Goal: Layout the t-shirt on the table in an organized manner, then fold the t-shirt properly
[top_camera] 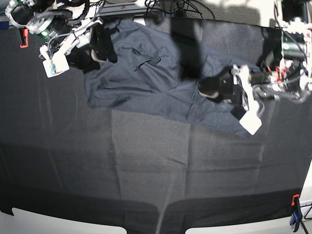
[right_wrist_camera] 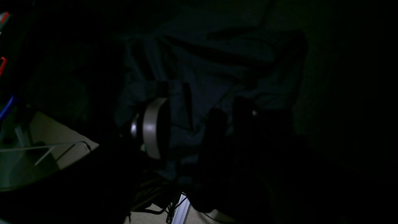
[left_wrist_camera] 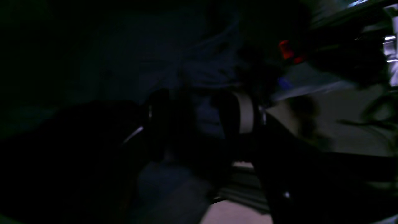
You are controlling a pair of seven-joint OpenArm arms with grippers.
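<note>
The dark navy t-shirt (top_camera: 146,78) lies crumpled and partly spread at the far middle of the table (top_camera: 146,170). My right gripper (top_camera: 103,48) hovers at the shirt's far left edge. In the right wrist view its fingers (right_wrist_camera: 152,127) stand apart over wrinkled shirt fabric (right_wrist_camera: 217,62), holding nothing. My left gripper (top_camera: 209,87) sits over the shirt's right part. In the dark, blurred left wrist view the left gripper (left_wrist_camera: 197,119) has its fingers (left_wrist_camera: 244,113) apart, with blue shirt fabric (left_wrist_camera: 174,56) showing in the gap.
An orange clamp (top_camera: 23,37) grips the table's far left edge. An orange and blue clamp (top_camera: 294,209) holds the near right corner. Cables (top_camera: 165,6) run along the far edge. The black cloth has creases down its middle.
</note>
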